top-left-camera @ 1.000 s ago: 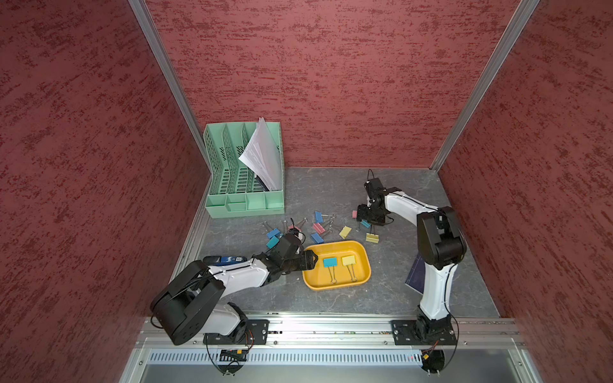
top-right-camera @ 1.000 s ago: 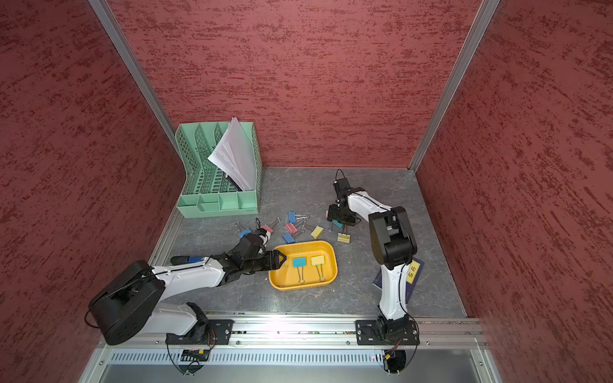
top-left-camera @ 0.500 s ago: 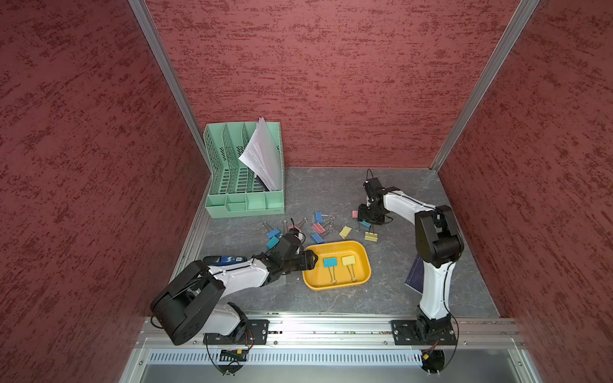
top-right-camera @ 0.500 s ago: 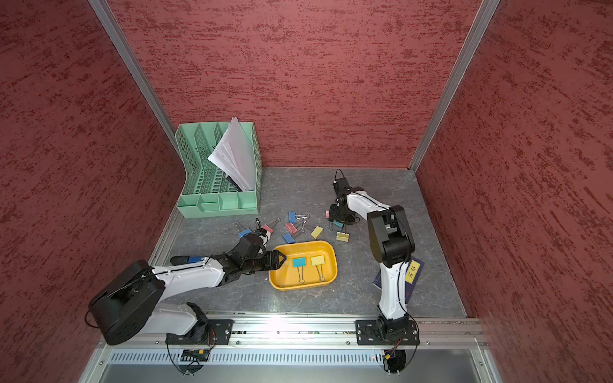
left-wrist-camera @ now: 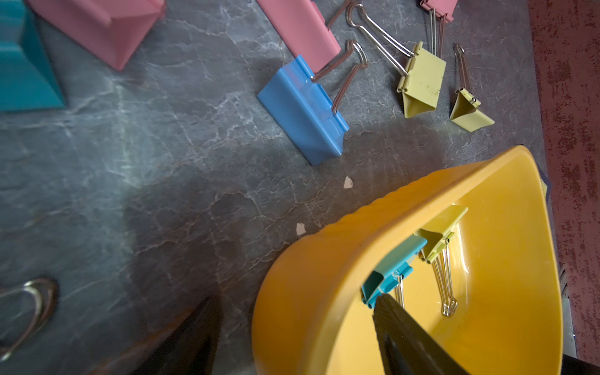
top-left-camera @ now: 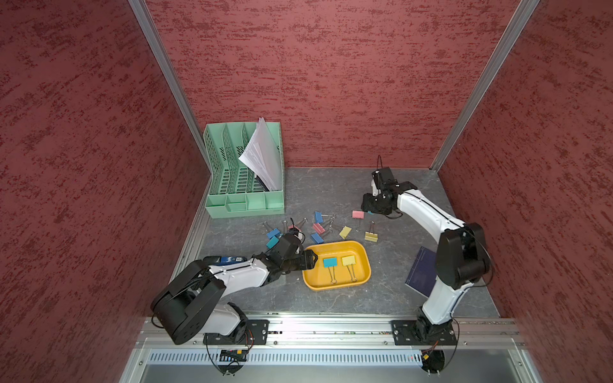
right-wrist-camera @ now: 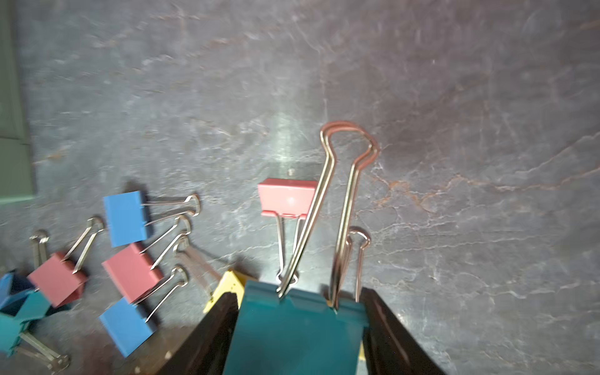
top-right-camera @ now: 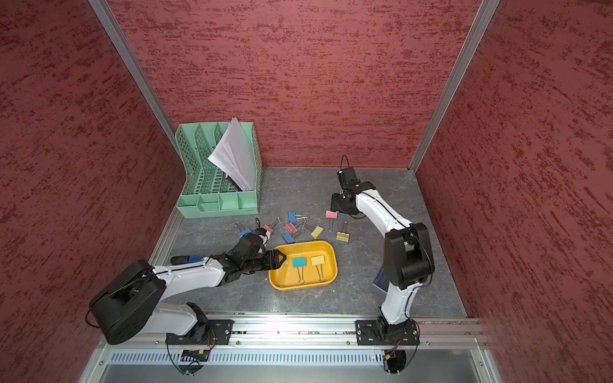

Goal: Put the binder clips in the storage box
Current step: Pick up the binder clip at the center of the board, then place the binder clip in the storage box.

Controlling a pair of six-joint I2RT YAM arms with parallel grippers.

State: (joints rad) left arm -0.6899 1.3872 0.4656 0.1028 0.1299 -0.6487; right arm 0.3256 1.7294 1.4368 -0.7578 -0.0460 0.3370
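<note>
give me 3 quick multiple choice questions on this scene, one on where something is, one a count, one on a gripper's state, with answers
1. Where is the left gripper?
A) at the storage box rim, one finger inside
B) over the file organizer
C) beside the dark booklet

2. How many clips lie in the storage box?
A) none
B) two
C) five

3. The right gripper is:
A) open and empty
B) shut on a pink clip
C) shut on a teal binder clip

Answers:
1 A: the left wrist view shows one finger inside the rim and the other outside.
2 B: a teal clip and a yellow clip lie inside.
3 C: the right wrist view shows the teal body between its fingers.
</note>
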